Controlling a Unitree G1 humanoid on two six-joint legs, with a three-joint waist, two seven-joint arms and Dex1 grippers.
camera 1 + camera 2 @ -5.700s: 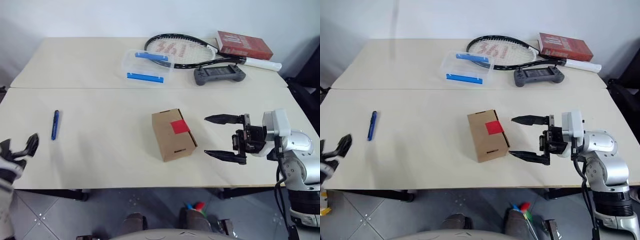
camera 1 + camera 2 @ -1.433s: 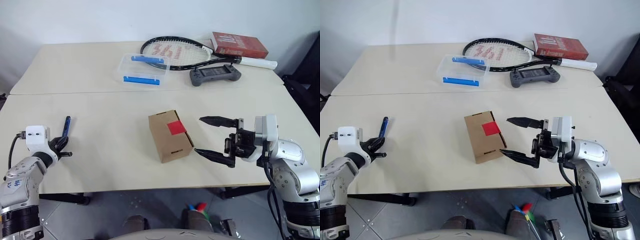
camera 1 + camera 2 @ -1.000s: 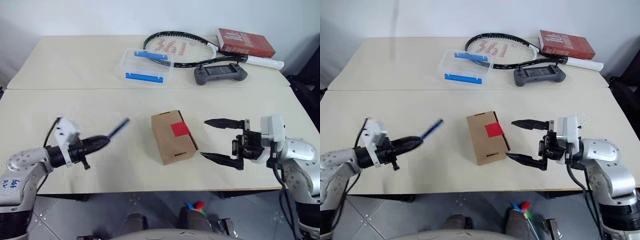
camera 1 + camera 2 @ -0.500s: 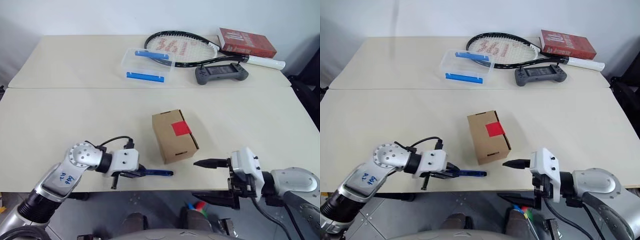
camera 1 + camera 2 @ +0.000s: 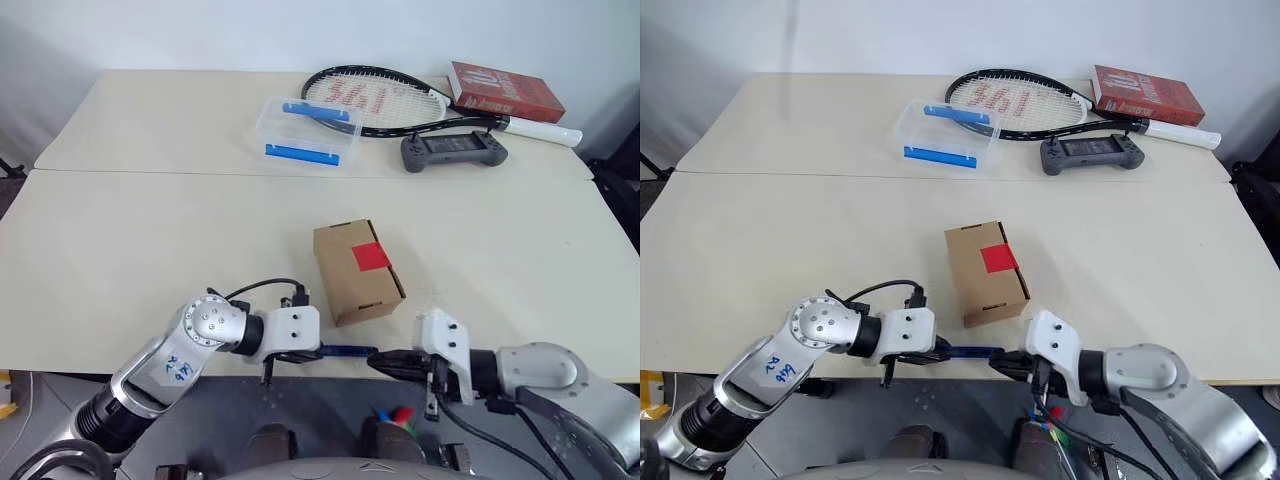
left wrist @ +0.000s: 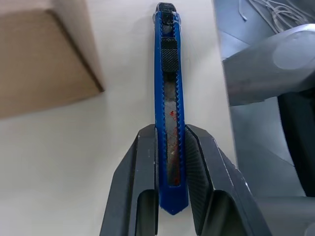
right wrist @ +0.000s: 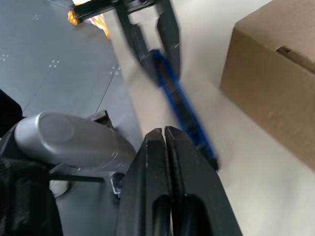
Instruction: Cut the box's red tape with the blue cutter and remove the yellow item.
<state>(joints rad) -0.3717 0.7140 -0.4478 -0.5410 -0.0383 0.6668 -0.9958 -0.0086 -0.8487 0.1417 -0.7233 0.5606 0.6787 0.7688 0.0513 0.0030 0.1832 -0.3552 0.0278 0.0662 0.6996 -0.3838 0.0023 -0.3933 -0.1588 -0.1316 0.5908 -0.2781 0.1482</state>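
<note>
1. The left gripper [image 5: 300, 352] was clamped on the blue cutter [image 5: 345, 351], its two black fingers [image 6: 142, 187] pressed against both sides of the handle near its rear end, as the left wrist view showed.
2. The cutter stuck out level from those fingers, over the near edge of the table [image 5: 120, 270] and pointing toward the right gripper [image 5: 385, 362].
3. The right gripper's jaws were pressed fully together, with nothing between them in the right wrist view; the cutter's far end lay just beside and slightly past the fingertips, not inside them.
4. The two grippers faced each other tip to tip along the table's front edge, with the cutter spanning the gap between them.
5. The box [image 5: 357, 271] stood on the table just behind the cutter, near both grippers but touched by neither; its flaps were closed.
6. The red tape [image 5: 371, 256] sat uncut on the box's top face, toward the right side.
7. Well apart, at the far side of the table, lay a clear plastic case [image 5: 306, 130], a tennis racket [image 5: 375, 100], a grey handheld controller [image 5: 453, 151] and a red book [image 5: 505, 91].
</note>
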